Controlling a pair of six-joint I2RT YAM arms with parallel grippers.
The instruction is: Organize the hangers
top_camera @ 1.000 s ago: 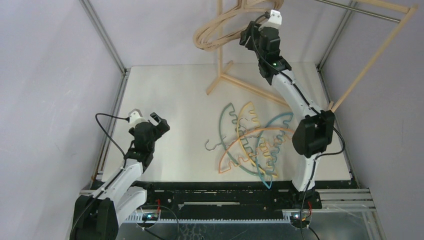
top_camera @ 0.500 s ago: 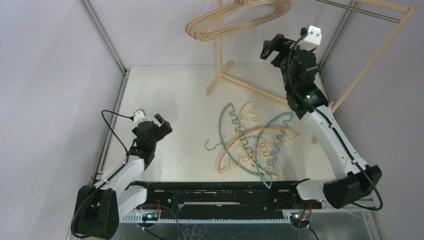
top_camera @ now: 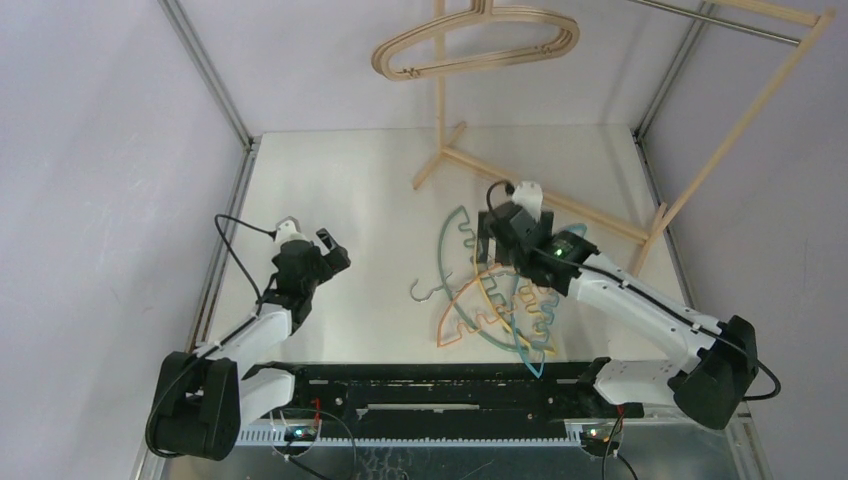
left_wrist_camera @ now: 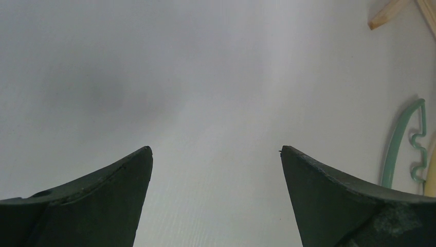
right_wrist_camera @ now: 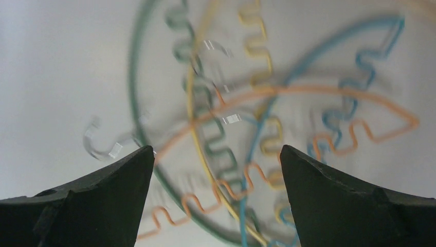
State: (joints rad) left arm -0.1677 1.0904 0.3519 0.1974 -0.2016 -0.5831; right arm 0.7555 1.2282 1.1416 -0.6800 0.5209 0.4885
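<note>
Several beige wooden hangers (top_camera: 480, 45) hang together high on the rack. On the table lies a tangled pile of thin wavy-edged hangers: teal (top_camera: 443, 240), orange (top_camera: 455, 305) and blue (top_camera: 572, 235). My right gripper (top_camera: 488, 240) hovers open over the pile's upper part. In the right wrist view the teal (right_wrist_camera: 136, 92), yellow (right_wrist_camera: 191, 123), orange (right_wrist_camera: 308, 90) and blue (right_wrist_camera: 329, 49) hangers cross between and beyond the open right gripper (right_wrist_camera: 216, 152), somewhat blurred. My left gripper (top_camera: 318, 245) stands open over bare table, left of the pile. The left wrist view shows the left gripper (left_wrist_camera: 216, 150) holding nothing.
The pale wooden rack has an upright post (top_camera: 440, 110), foot beams (top_camera: 560, 200) across the far table and a metal rod (top_camera: 720, 20) at the top right. A teal hanger's end (left_wrist_camera: 398, 139) and a rack foot (left_wrist_camera: 385, 15) show in the left wrist view.
My right arm let go of the wooden hangers at the rack, opened, and swung down over the coloured pile. The wooden hangers settled on the rack. My left gripper shifted slightly.
</note>
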